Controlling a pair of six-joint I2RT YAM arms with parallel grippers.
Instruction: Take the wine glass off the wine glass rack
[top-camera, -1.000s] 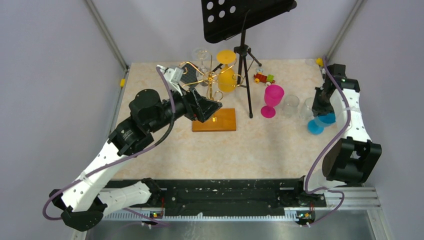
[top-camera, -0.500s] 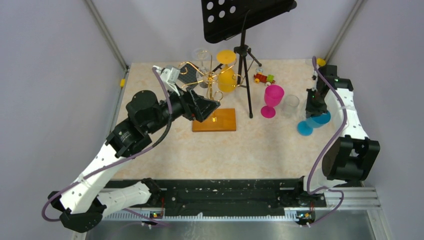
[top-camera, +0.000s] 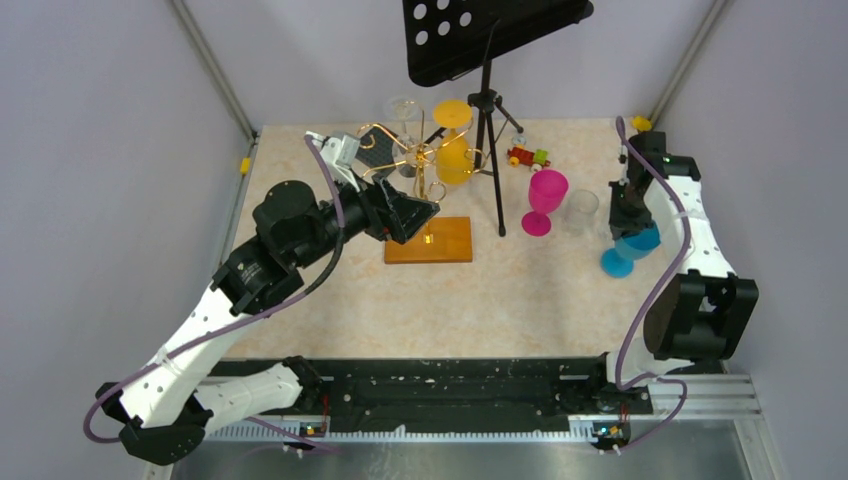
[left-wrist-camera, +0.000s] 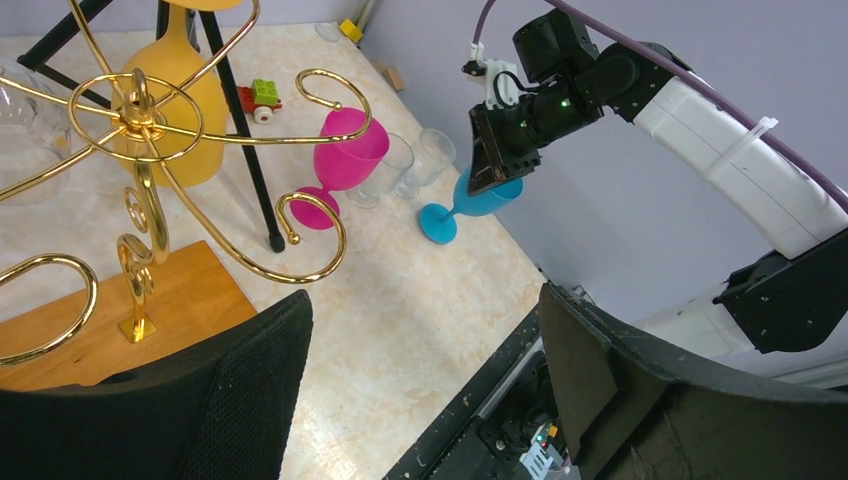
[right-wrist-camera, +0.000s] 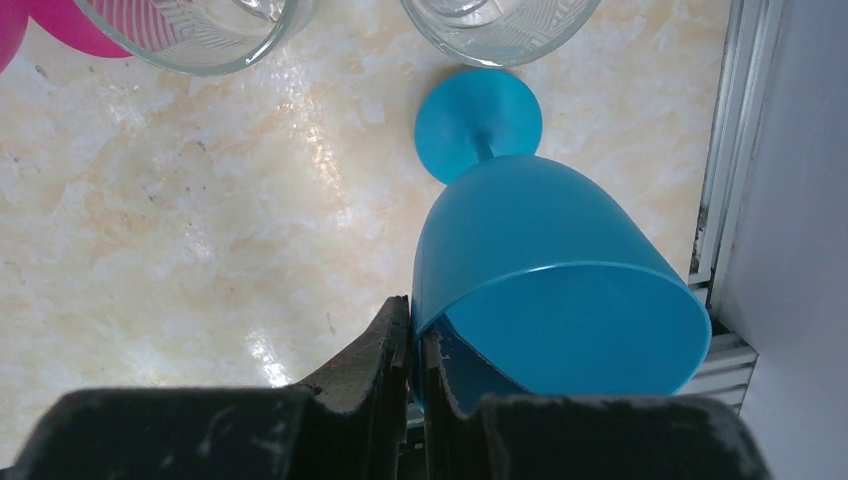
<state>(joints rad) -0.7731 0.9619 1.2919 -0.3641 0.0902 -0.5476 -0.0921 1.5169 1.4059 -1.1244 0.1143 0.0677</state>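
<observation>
Right wrist view: right end effector (right-wrist-camera: 410, 315) pinches the rim of the blue wine glass (right-wrist-camera: 540, 270), tilted over the tabletop (right-wrist-camera: 200, 220), well apart from the rack (top-camera: 420, 165). It looks light and slippery, so the stem seems safer. Left end effector (left-wrist-camera: 420, 350) gapes wide.

Left arm (top-camera: 200, 330) and right arm (top-camera: 715, 250) alike, white perforated shells, bulky black joint housings, purple cables (left-wrist-camera: 650, 55) looping alongside, white zip tie (left-wrist-camera: 745, 140) around one shell, matte black jaws, tiny green light (left-wrist-camera: 562, 102) on the right wrist
</observation>
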